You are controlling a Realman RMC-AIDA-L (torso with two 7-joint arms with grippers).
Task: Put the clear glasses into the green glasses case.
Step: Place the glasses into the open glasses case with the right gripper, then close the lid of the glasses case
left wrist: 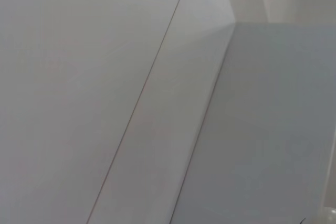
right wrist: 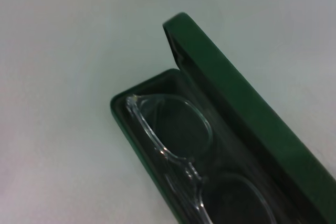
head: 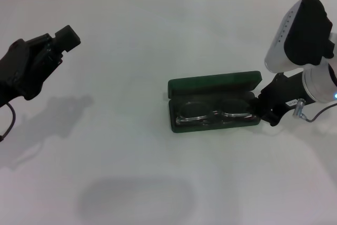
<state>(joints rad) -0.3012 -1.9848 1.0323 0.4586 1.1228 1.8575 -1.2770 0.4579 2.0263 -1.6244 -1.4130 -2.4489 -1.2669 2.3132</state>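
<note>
The clear glasses (head: 213, 113) lie inside the open green glasses case (head: 215, 85) on the white table (head: 131, 51). The right gripper (head: 261, 110) sits at the case's right end, but its grip cannot be told. The left gripper (head: 66, 38) hangs far off

Count: one case, one pair of glasses, two arms, one bench.

We count one green glasses case (head: 215, 85), lid open, and one pair of clear glasses (head: 213, 113) lying inside its tray; the right wrist view shows the same single pair with two lenses joined at one bridge. We count two arms, each ending in one pincer: the left pincer (head: 66, 38) and the right pincer (head: 265, 108). All of it is over one white bench (head: 131, 156).
</note>
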